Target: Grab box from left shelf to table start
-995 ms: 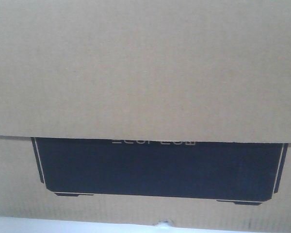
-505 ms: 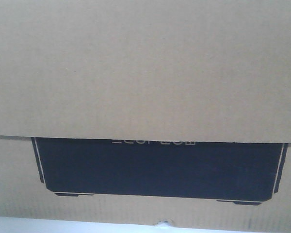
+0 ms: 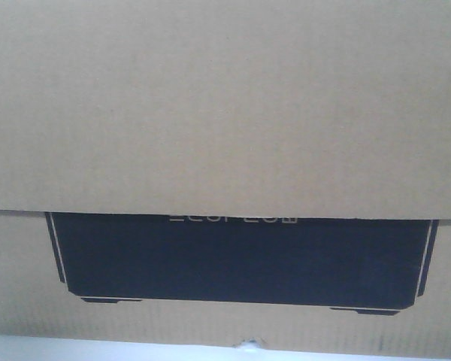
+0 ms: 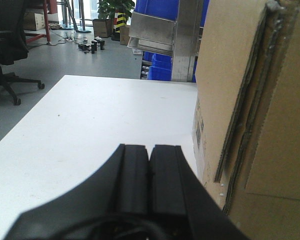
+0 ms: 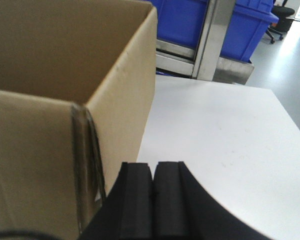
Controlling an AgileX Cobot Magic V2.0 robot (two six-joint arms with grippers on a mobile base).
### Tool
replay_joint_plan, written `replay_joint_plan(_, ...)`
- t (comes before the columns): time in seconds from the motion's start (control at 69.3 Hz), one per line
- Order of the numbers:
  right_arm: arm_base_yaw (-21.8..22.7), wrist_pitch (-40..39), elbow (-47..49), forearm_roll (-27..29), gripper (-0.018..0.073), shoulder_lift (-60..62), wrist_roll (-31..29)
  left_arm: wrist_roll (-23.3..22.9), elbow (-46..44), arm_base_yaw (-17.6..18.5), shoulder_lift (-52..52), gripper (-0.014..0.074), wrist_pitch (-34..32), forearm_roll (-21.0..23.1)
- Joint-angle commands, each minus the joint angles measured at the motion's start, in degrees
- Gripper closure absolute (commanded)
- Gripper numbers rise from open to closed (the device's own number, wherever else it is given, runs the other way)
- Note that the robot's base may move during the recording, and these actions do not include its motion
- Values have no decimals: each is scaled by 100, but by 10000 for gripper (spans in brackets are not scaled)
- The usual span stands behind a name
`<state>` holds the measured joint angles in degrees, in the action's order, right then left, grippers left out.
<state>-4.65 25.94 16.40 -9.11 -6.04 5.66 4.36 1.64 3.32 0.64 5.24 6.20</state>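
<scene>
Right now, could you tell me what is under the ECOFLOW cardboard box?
The ECOFLOW cardboard box appears to stand on the white table, which shows as a pale strip below its torn bottom edge and beside both its flanks. Anything directly beneath the box is hidden.

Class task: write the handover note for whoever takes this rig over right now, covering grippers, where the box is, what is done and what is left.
Left gripper: shut, empty, beside the box on its one side.
Right gripper: shut, empty, at the box's other side.
The box appears to rest on the white table, with its black printed panel facing the front camera.
The shelf rail and blue bins stand behind the table.
Done: the box seems to be on the table.
Left: confirm it sits flat, then back both arms away.
</scene>
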Motion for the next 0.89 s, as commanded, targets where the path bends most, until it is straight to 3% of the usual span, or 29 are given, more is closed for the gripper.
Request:
replay_joint_plan(0.0, 228, -987, -219, 173, 506, -31, -17, -12, -13, -16, 58, 689, -524, 58)
replay_joint_plan(0.173, 607, -1946, -1158, 598, 506, 301, -17, -12, -13, -16, 58, 689, -524, 58)
replay_joint_plan(0.332, 637, -2594, -1863, 645, 506, 731, -12, -12, -13, -16, 58, 689, -524, 58)
replay_joint_plan(0.88, 637, -2429, -1835, 690, 506, 718, -12, -12, -13, -16, 58, 689, -524, 58)
